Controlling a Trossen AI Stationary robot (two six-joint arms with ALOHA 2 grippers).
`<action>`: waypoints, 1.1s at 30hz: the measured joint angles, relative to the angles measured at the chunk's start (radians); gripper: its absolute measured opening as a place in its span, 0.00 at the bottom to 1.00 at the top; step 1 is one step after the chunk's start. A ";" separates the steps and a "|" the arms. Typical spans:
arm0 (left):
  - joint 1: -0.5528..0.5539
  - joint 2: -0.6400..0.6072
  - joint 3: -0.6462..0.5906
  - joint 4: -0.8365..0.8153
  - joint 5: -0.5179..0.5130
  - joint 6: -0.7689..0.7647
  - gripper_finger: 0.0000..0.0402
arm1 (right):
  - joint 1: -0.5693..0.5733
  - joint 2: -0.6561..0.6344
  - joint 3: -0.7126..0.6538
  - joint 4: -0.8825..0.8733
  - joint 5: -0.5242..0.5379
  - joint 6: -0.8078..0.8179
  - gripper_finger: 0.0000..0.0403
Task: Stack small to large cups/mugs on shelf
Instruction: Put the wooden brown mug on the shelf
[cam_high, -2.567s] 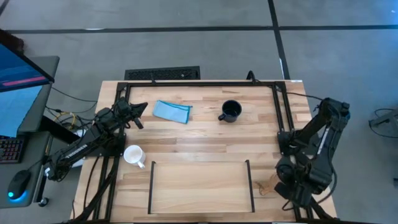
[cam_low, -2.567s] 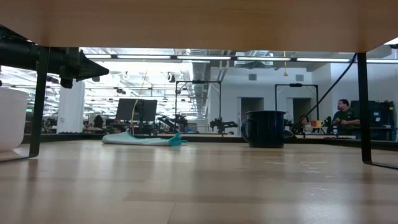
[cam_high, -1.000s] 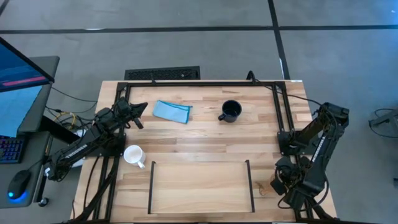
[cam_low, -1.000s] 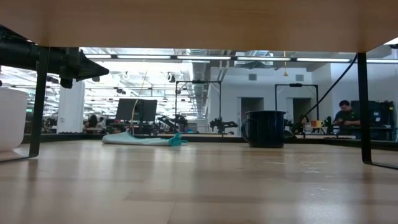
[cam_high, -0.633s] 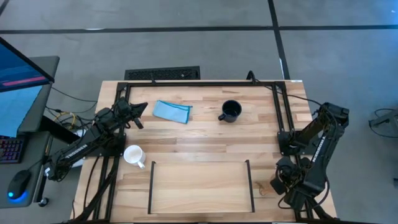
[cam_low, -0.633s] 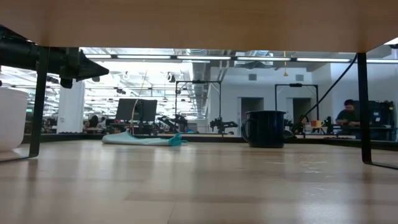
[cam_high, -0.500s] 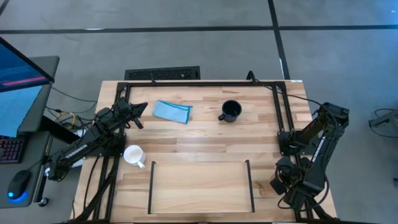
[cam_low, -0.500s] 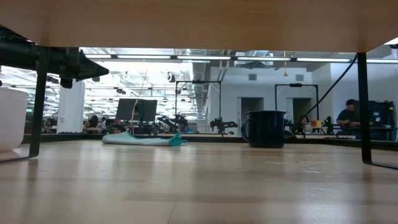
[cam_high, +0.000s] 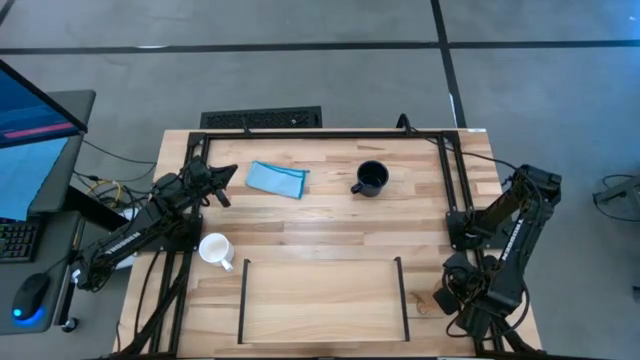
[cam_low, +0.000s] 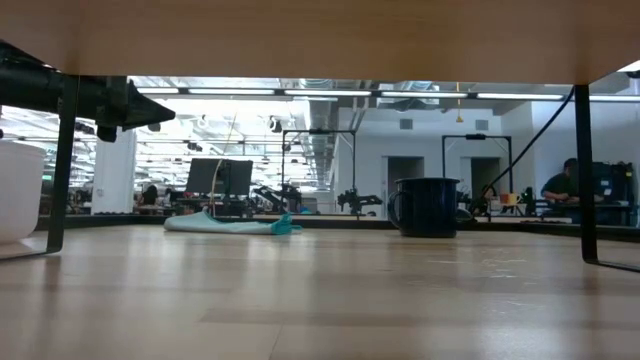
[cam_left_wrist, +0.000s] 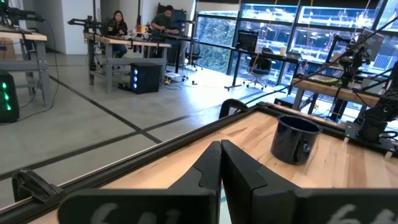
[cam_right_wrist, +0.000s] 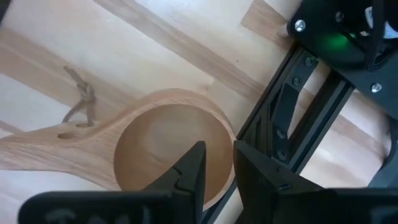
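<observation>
The small tan wooden cup (cam_right_wrist: 163, 149) stands on the table at the near right, between the shelf (cam_high: 322, 298) and the right frame rail. It also shows in the high view (cam_high: 424, 301). My right gripper (cam_right_wrist: 219, 163) hovers above it, partly open; in the high view (cam_high: 443, 298) it covers part of the cup. The white mug (cam_high: 213, 248) stands left of the shelf. The dark navy mug (cam_high: 370, 178) stands at the far middle. My left gripper (cam_high: 217, 181) is shut and empty, hovering at the far left; its fingers meet in the left wrist view (cam_left_wrist: 220, 149). My right gripper is above the wooden cup's rim (cam_right_wrist: 229, 138) on the side away from the handle, its fingers parted and holding nothing. The fingers come from above, pointing down. The cup stands upright on the table, its handle (cam_right_wrist: 56, 148) lying level.
A folded light-blue cloth (cam_high: 277, 178) lies at the far left beside my left gripper. The black frame rail (cam_right_wrist: 280, 118) runs close along the wooden cup. The shelf's thin legs (cam_low: 585, 170) stand at both sides in the low view. People sit at desks in the room behind.
</observation>
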 joint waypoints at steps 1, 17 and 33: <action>0.000 0.000 0.000 0.000 0.000 0.000 0.00 | 0.000 0.000 0.000 0.002 0.000 0.000 0.26; 0.000 0.000 0.000 0.000 0.000 -0.021 0.00 | 0.000 0.001 0.000 -0.005 -0.003 -0.027 0.47; 0.000 0.000 0.000 0.000 0.000 -0.023 0.00 | -0.008 0.001 -0.001 0.012 -0.023 -0.019 0.49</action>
